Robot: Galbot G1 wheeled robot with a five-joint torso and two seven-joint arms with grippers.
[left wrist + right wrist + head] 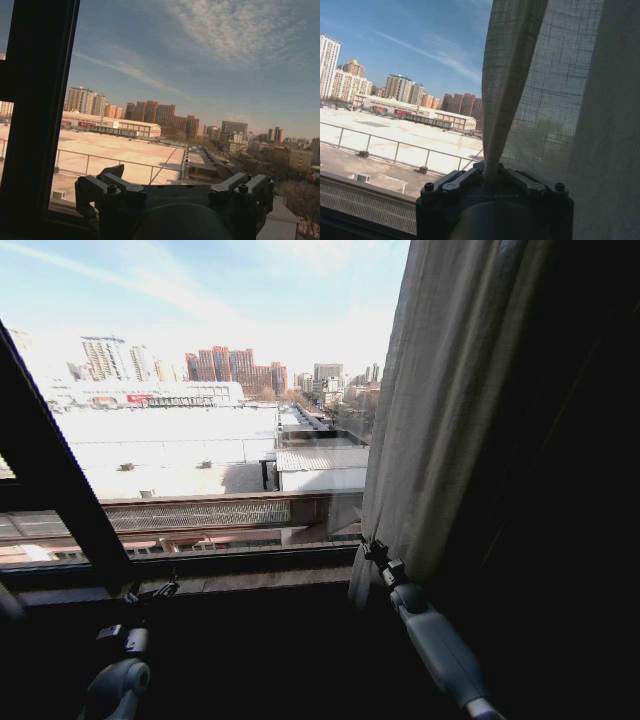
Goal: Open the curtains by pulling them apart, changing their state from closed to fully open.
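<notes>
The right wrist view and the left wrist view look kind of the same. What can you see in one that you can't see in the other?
In the right wrist view: the right gripper shut on a bunched fold of the sheer curtain, with a strip of metal grating below the window.

In the left wrist view: the left gripper open and holding nothing, beside a black window frame bar.

In both: the sunlit rooftop, distant city buildings and blue sky.
</notes>
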